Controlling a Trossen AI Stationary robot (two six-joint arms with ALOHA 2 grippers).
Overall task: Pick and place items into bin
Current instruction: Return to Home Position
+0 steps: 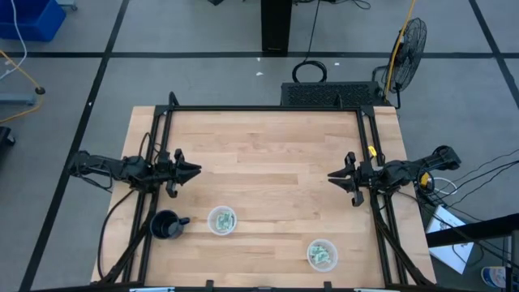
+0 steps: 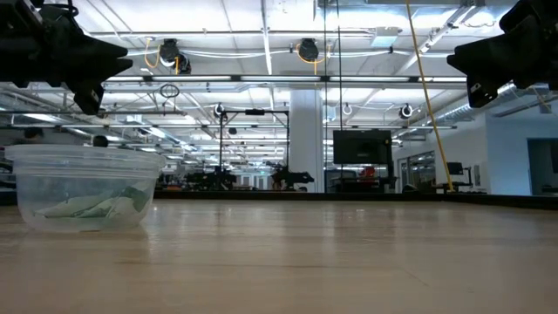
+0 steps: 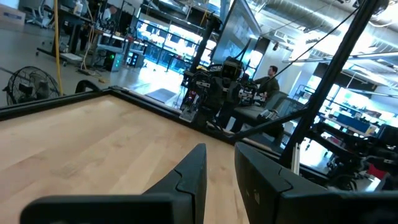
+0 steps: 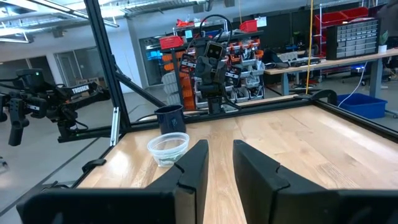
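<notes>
Little is left to go wrong. No loose packet shows anywhere on the bench [image 1: 268, 146].

The packets [image 1: 223, 219] lie inside two clear cups. One cup [image 1: 210, 221] stands in the lower middle of the high view, the other [image 1: 310, 254] further to the lower right. A black mug [image 1: 165, 225] stands just left of the first cup.

The left claw [image 1: 193, 170] hangs at the bench's left edge and the right claw [image 1: 332, 174] at its right edge, both well apart from the cups. In each wrist view the claw shows only a narrow gap between its fingers, with nothing in it.

The main risk, as I judge it, is a low sweep while an arm settles. The left arm is nearest the mug and the first cup. These cups look light, so a graze could tip one and spill the packets back onto the bench. A packet stuck unseen to a finger is unlikely, as both gaps look bare.
</notes>
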